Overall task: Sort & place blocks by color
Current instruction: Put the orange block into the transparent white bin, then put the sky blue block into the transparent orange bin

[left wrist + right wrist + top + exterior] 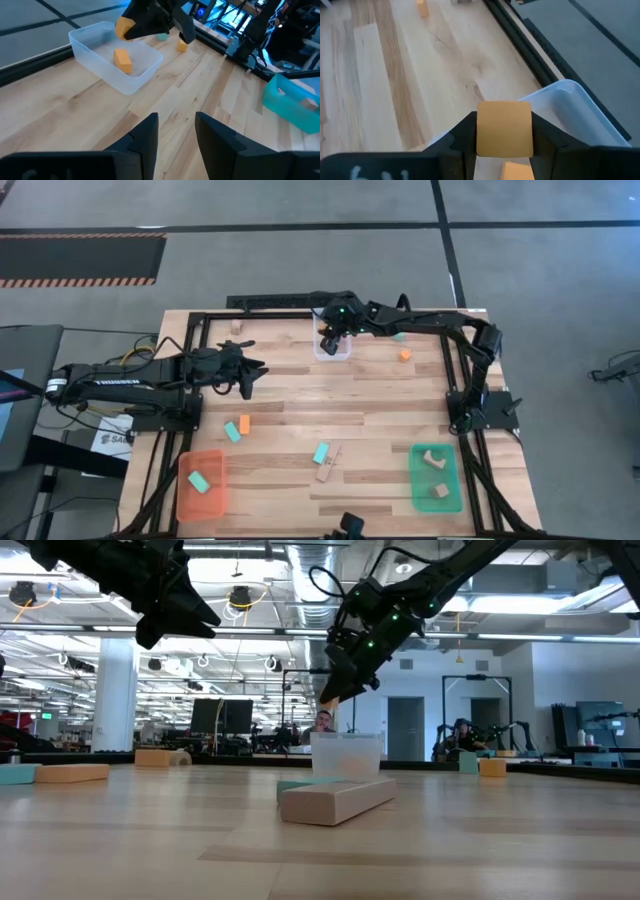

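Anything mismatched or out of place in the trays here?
Yes: the orange tray holds a teal block, and the teal-green tray holds tan blocks, so the contents don't match the tray colours.

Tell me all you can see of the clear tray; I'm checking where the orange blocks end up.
The clear tray is a small rectangular bin of translucent, frosted-looking plastic with rounded corners and low upright walls. It sits flat on the wooden table near the far edge, about midway across. One orange block lies inside on its floor. The right gripper hangs just above it, shut on a second orange block that is not yet released. Nothing else touches the tray.
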{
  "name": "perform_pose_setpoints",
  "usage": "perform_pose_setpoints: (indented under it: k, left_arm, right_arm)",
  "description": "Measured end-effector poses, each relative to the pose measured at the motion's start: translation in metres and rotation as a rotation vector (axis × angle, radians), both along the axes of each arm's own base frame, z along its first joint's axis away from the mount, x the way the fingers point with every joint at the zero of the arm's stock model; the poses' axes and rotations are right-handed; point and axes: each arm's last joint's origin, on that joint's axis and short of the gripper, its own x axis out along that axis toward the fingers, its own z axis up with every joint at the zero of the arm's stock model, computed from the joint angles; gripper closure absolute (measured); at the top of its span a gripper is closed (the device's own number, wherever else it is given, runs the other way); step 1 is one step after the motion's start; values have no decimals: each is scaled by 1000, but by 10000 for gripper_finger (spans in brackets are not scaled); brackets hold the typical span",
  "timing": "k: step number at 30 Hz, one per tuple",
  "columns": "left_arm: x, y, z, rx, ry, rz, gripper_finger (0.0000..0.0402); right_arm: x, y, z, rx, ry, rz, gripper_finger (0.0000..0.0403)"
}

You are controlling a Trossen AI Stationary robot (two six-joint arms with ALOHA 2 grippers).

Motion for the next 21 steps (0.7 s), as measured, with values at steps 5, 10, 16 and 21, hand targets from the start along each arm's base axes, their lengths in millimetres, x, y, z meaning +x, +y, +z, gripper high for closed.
perform_pose_setpoints:
  k: [5, 10, 16, 21]
  left_arm:
    - [0, 0, 0, 0, 0, 5, 285]
    - [0, 0, 0, -1, -1, 7, 285]
    - [0, 0, 0, -5, -1, 7, 285]
    - [0, 0, 0, -5, -1, 7, 285]
  right_arm:
    - [10, -8, -8, 0, 35, -10, 255]
    - [14, -16, -16, 54, 89, -45, 254]
    - [13, -18, -20, 96, 132, -83, 207]
    - [10, -23, -19, 105, 133, -121, 162]
